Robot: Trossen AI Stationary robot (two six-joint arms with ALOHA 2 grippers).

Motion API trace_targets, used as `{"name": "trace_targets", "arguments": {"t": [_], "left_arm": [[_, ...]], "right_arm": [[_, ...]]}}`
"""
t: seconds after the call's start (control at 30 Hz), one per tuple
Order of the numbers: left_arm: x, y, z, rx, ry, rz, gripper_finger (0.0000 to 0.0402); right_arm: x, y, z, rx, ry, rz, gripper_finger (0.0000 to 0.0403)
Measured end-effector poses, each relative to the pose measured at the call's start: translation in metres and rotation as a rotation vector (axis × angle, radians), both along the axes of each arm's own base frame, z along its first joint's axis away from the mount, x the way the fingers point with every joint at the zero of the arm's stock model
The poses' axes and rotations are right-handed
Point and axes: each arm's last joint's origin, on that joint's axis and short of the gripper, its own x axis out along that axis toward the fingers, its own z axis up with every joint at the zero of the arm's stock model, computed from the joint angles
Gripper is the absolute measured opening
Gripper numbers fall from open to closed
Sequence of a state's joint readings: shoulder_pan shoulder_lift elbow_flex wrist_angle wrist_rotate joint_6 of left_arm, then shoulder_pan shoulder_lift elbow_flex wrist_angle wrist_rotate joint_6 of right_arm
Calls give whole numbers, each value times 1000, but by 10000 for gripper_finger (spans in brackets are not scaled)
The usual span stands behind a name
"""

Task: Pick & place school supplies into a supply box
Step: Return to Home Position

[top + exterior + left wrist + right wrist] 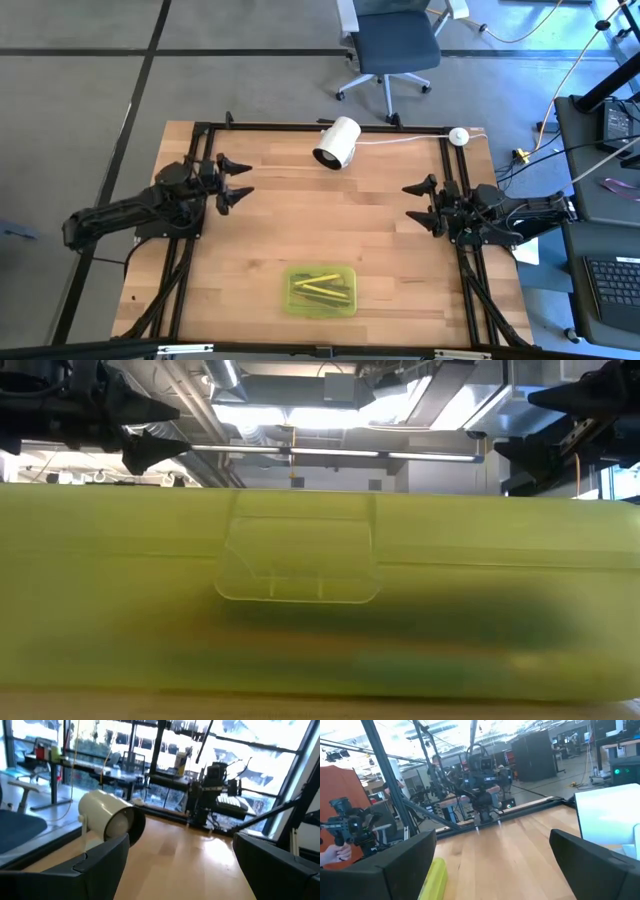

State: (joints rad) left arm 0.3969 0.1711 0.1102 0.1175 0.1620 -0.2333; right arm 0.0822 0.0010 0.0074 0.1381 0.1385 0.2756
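While both arms sit retracted, left end effector (238,180), right end effector (420,203) spread empty; supply box (345,308) latch (298,565) possibly unseated, lid could pop.

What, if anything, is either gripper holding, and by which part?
Nothing. The left gripper and the right gripper both have open, empty jaws, far from the box.

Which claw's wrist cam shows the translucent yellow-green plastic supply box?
The right claw: an edge of the translucent yellow-green plastic supply box shows beside one open finger. The view from the left claw has the white cylinder with a cable instead.
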Motion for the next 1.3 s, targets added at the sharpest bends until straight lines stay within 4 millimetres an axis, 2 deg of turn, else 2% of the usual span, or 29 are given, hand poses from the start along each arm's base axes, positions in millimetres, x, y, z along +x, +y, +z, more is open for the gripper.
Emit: {"name": "trace_targets", "arguments": {"t": [0.13,0.27,0.5,0.73,1.03,1.3], "left_arm": [[3,1,-19,-28,-26,-12,348],[3,1,-21,-36,-22,7,348],[2,4,-32,-80,83,87,348],[1,5,-41,-108,170,155,348],[1,4,-43,-110,191,140,348],[1,4,-43,-109,191,141,348]], "right_arm": [[0,0,0,2,0,0,393],[0,0,0,16,-1,0,393],[0,0,0,5,1,-12,393],[1,-2,-8,39,76,-85,393],[-1,-7,-6,-82,84,-264,393],[-1,-8,-6,-222,114,-300,393]]}}
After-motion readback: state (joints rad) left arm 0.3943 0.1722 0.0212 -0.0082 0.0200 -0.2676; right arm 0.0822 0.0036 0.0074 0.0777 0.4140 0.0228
